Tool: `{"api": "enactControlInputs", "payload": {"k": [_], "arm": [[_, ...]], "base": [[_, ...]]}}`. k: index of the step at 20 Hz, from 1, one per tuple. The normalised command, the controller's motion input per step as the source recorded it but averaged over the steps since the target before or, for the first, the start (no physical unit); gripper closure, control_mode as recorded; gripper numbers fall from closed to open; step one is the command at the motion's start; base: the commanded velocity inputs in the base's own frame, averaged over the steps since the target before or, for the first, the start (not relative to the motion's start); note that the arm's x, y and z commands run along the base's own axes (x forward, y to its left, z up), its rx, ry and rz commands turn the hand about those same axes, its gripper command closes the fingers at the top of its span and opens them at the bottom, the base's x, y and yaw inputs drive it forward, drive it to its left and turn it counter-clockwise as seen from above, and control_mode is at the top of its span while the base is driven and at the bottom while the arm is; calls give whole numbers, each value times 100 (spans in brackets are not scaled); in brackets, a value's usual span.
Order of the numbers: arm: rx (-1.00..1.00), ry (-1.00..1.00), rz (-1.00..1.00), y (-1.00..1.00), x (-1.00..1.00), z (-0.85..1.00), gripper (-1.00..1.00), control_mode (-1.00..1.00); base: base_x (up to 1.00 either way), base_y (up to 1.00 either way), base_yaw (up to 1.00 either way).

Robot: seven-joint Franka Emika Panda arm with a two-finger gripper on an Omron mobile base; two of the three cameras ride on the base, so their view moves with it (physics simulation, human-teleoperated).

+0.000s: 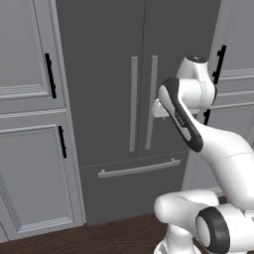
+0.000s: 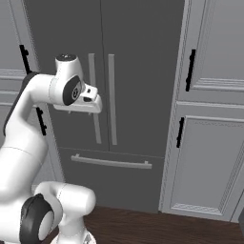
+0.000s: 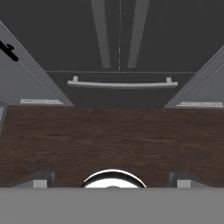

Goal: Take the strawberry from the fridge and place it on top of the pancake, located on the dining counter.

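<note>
The dark grey fridge (image 1: 109, 74) (image 2: 138, 71) stands straight ahead with both french doors shut, its two long bar handles (image 1: 143, 103) side by side at the middle. The freezer drawer below has a horizontal handle (image 3: 122, 83). The strawberry is hidden behind the shut doors. The pancake and the dining counter are out of view. My hand (image 2: 80, 104) hangs in front of the fridge at door-handle height, apart from the doors and pointing down. My gripper (image 3: 111, 180) is open, the fingertips (image 3: 40, 179) far apart with nothing between them.
Light grey panelled cabinets with black handles flank the fridge on the left (image 1: 30, 149) and on the right (image 2: 209, 143). Dark wood floor (image 3: 113, 135) lies between my base and the fridge.
</note>
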Motion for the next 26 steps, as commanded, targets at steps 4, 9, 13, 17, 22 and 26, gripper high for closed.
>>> {"api": "enactControlInputs", "payload": {"k": [4, 9, 13, 17, 22, 26], "arm": [[0, -4, 0, -1, 39, 0, -100, -100], [0, -31, 6, -21, 81, -1, -100, -100], [0, -29, 0, -27, 94, -2, -100, -100], [0, -19, -3, -21, 100, -10, -100, -100], [0, -5, -17, 0, 67, 0, -100, -100], [0, 0, -7, 0, 56, 0, -100, -100]], "base": [[0, 0, 0], [0, 0, 0], [0, 0, 0], [0, 0, 0], [0, 0, 0], [0, 0, 0]]}}
